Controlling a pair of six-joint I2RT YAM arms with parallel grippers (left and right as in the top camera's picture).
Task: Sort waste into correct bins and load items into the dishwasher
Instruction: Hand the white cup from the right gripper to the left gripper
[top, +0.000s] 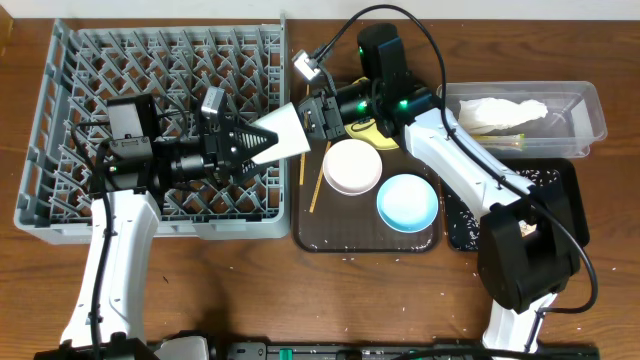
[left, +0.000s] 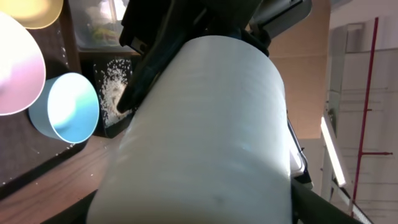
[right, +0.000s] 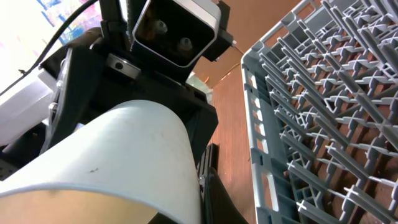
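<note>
The small white cup (top: 285, 135) hangs on its side in the air between both grippers, over the right edge of the grey dish rack (top: 60, 130). My left gripper (top: 258, 141) is closing on its narrow end. My right gripper (top: 314, 120) is shut on its wide rim. The cup fills the middle of the left wrist view (left: 205, 137) and the lower left of the right wrist view (right: 118, 149). The white bowl (top: 351, 166), the light blue bowl (top: 407, 201) and a chopstick (top: 318, 180) lie on the brown tray (top: 340, 238). The yellow plate (top: 372, 135) is mostly hidden under my right arm.
The clear tub (top: 585, 115) at the back right holds the white napkin (top: 500, 113). The black tray (top: 565, 190) in front of it holds rice grains (top: 465, 215). Rice grains also lie on the table in front of the brown tray.
</note>
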